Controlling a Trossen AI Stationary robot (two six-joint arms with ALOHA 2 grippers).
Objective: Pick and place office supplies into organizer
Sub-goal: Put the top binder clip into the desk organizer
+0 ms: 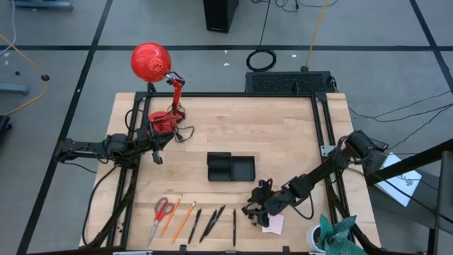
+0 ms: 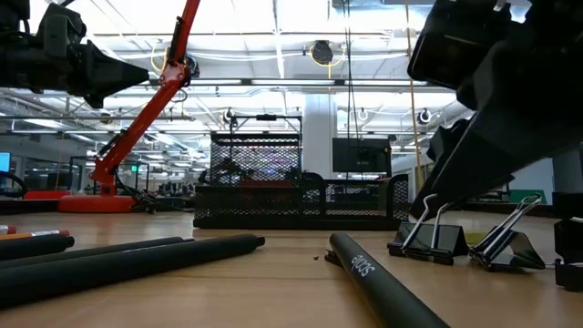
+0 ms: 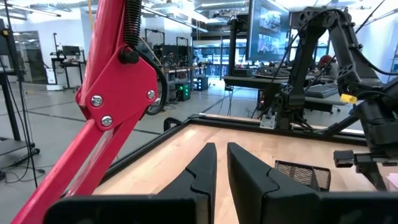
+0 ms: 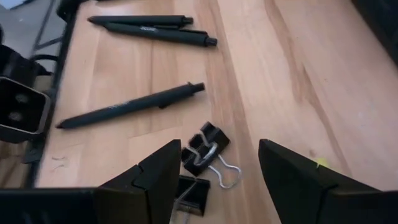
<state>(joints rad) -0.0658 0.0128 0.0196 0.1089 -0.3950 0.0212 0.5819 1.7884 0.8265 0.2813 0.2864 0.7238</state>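
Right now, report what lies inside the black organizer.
From above, the organizer shows only dark compartments with nothing visibly inside. In the low view its mesh wall hides the floor, so small items cannot be ruled out. All supplies in view lie on the table.

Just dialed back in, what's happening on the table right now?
The right gripper hovers with its jaws open over the black binder clips near the table's front edge, holding nothing yet. The left gripper waits with its jaws nearly shut beside the red desk lamp at the table's left. The black organizer sits mid-table, and no supplies show inside it. The red-handled scissors, orange pencils and dark pens lie in a row along the front edge.
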